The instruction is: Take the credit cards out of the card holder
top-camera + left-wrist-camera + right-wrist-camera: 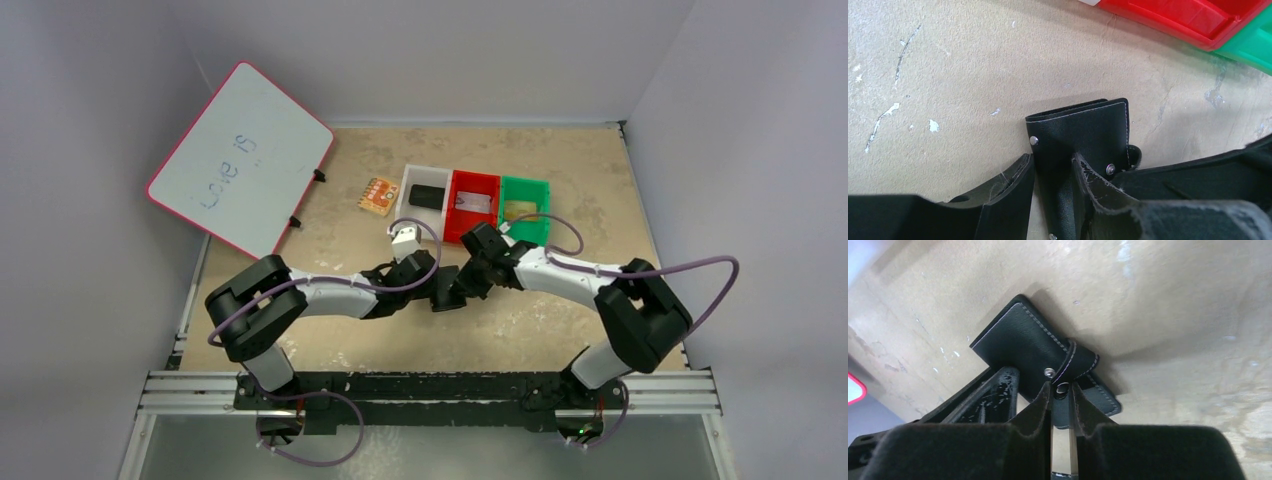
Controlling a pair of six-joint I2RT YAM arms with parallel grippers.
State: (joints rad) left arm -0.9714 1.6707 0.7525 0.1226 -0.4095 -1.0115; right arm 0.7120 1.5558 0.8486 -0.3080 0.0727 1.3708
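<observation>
The black card holder is folded shut at the table's middle, between my two grippers. My left gripper is part shut at the card holder's left edge, with its fingers apart. My right gripper is shut on the short strap tab, by the snap of the card holder. A silver-grey credit card lies in the red tray. A gold-tan credit card lies in the green tray. The holder's inside is hidden.
A white tray holding a plain black block stands left of the red one. An orange patterned square lies beside it. A red-rimmed whiteboard leans at the back left. The red tray and green tray lie just beyond my left gripper.
</observation>
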